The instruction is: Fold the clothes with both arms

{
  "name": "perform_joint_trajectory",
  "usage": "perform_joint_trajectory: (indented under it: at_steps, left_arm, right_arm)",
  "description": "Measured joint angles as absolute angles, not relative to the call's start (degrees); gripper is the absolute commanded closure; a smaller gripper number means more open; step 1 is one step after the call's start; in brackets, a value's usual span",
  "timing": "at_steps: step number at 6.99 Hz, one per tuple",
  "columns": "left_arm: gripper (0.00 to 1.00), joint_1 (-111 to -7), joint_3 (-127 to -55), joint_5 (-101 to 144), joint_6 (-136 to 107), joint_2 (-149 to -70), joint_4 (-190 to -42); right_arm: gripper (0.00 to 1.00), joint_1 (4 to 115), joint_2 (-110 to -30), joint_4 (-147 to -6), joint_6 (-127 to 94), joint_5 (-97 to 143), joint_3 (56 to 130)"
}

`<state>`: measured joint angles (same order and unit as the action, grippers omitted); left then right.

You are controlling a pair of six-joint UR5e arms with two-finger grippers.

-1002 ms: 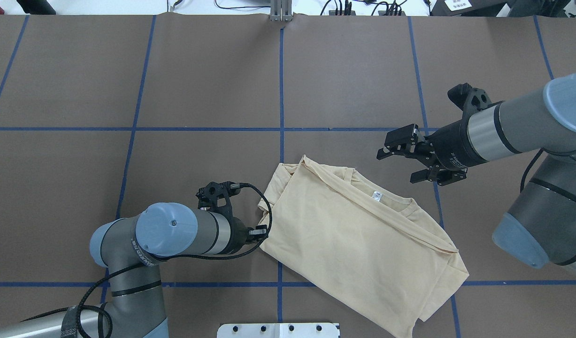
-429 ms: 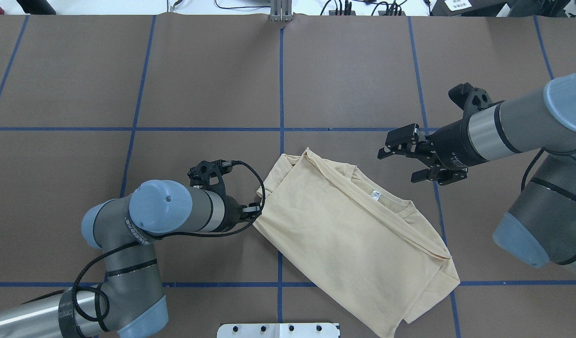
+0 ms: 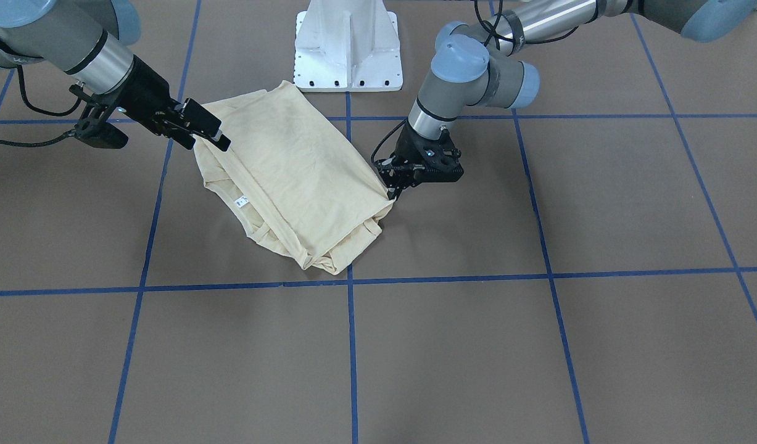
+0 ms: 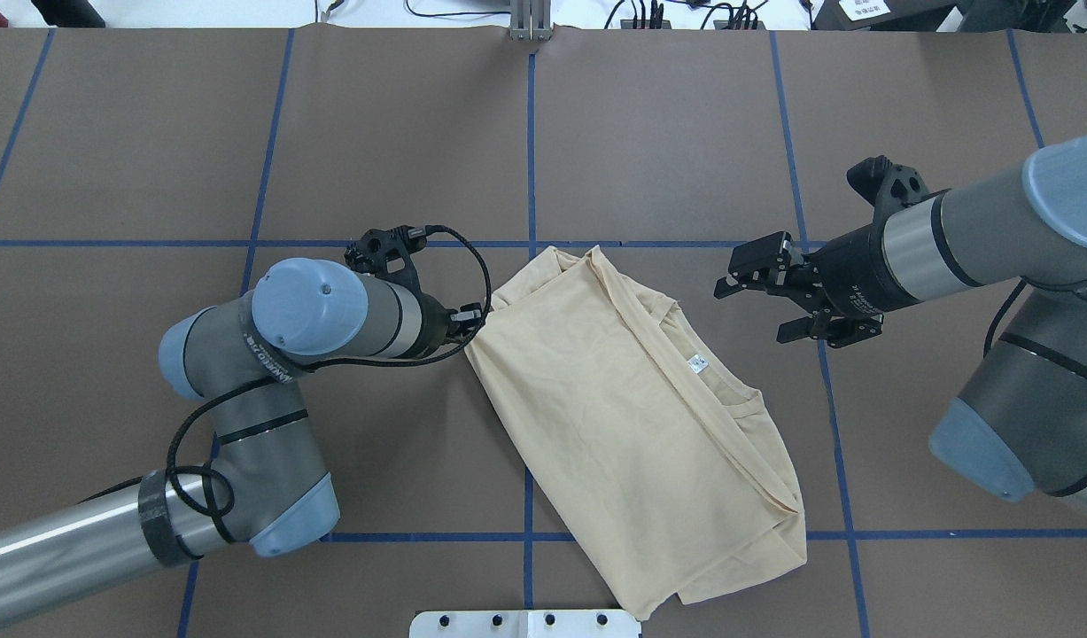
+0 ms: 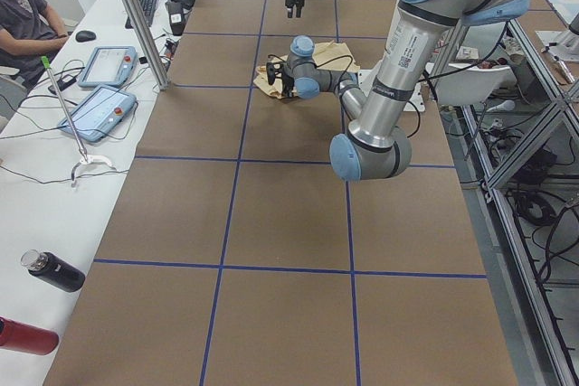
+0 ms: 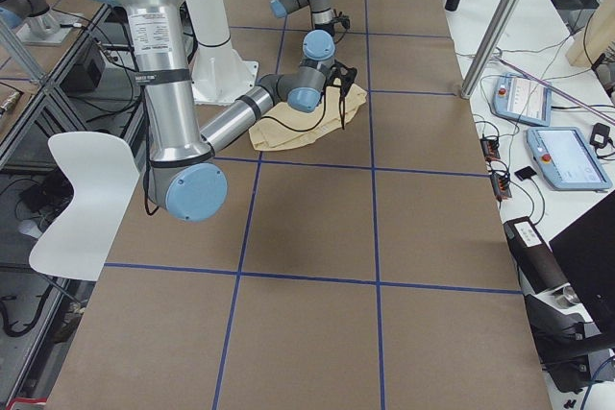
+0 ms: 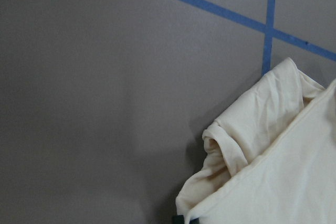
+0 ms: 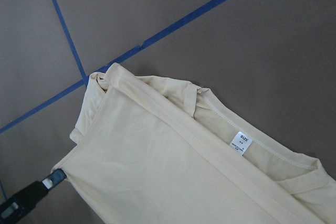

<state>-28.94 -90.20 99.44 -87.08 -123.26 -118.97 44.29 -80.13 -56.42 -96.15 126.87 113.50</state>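
The left end effector is clamped on a corner of the folded T-shirt, low against the desk. From that pinch the cloth runs away diagonally as a flat slab of several layers, its far end close to the robot's base. The right end effector hangs with its jaws apart, raised just off the collar side and clear of the cloth. The neck label lies between the two end effectors, nearer the right one. The shirt looks like light, limp knit that will probably sag and drag, and its layers may slide apart. Pinching through all layers at a corner or folded edge seems safest.
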Motion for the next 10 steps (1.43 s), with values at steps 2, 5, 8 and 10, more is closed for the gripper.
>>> perform_joint_trajectory:
  at_steps: [2, 5, 8, 10]
  left_arm:
    - [1.0, -33.18, -84.01, 99.33, -81.92, -126.67, -119.33]
    - [1.0, -38.27, -72.77, 99.21, -76.92, -134.31, -122.65]
    - [0.01, -39.21, -65.01, 97.71, -76.37, -136.79, -131.63]
    - [0.0, -39.72, -65.15, 97.61, -75.27, -136.76, -132.36]
  right_arm:
    - [0.0, 44.45, -79.99, -56.42, -96.15, 125.78, 113.4]
    - [0.0, 44.46, -79.96, -56.43, -96.15, 123.94, 113.07]
    - [0.0, 44.25, -79.87, -56.43, -96.15, 122.64, 112.69]
    - [0.0, 43.61, -79.48, -56.5, -93.64, 120.83, 112.3]
